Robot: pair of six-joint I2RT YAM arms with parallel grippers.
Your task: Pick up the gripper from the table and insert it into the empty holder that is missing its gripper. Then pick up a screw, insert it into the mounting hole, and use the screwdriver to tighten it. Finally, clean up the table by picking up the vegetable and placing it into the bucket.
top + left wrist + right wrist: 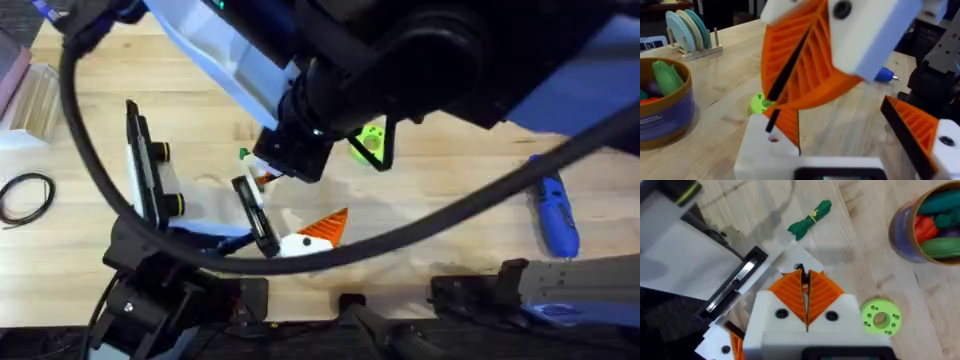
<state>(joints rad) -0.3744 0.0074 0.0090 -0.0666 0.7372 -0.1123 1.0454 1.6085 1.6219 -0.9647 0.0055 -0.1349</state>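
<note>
Right under the right wrist camera, you see the right gripper (805, 277) clenched. Its two orange ribbed pads (822, 292) are pressed flat together into one wedge, each seated in a smooth white block with a dark screw head. A small dark bit sits at the very tips; you cannot tell what it is. Beside the gripper lies a bright green round disc (880, 316) with a ring of holes, flat on the pale wooden table (855, 240). On its other side stands a white and black boxy fixture (735, 287), cut off by the picture's edge.

Past the tips and clear of them lies the vegetable (810, 216), slim, dark green and leafy, with a pale band at its middle. Farther off to one side stands the bucket (904, 247), a round cup with a purple wall and a tan rim. It is partly out of frame and holds green and orange-red toy pieces (935, 225).

From the left wrist, the left gripper (837, 120) hangs released, with bare wood between its orange ribbed fingers (910, 127). A larger orange wedge on a white block (805, 65) looms in front and hides much of the table behind. Beyond it you see a wooden rack of pale discs (687, 30).

From overhead, a dark blurred arm covers the middle, and the screwdriver (555, 215), stubby and blue, lies well off to the right.
</note>
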